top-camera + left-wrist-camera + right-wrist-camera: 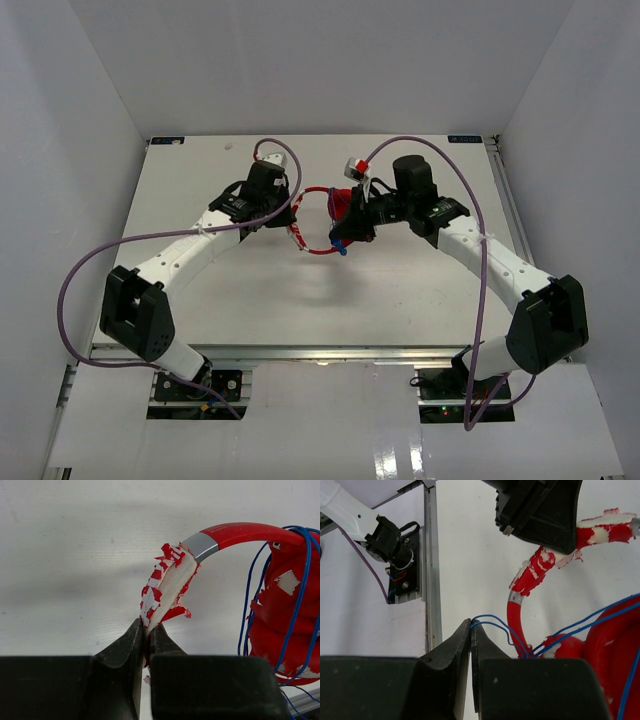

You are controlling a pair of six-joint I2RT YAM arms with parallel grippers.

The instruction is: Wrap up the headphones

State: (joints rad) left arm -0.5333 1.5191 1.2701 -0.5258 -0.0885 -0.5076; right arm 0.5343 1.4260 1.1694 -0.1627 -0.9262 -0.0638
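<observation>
The red headphones (335, 205) hang above the middle of the table, held between both arms. My left gripper (148, 628) is shut on the worn red-and-white padded part of the headband (167, 582). The band's smooth red arc (245, 531) runs right to a red cup (280, 625) with the thin blue cable (300, 585) looped around it. My right gripper (471, 625) is shut on a doubled strand of the blue cable (495, 622), just left of the headband (514, 620) and the cups (615, 645). From above, the right gripper (345, 238) sits beside the cups.
Thick purple robot cables (75, 290) arc over both arms. The table's metal front rail (432, 580) and the left arm's base (395, 545) lie left of my right gripper. White walls enclose the table (320, 300) on three sides.
</observation>
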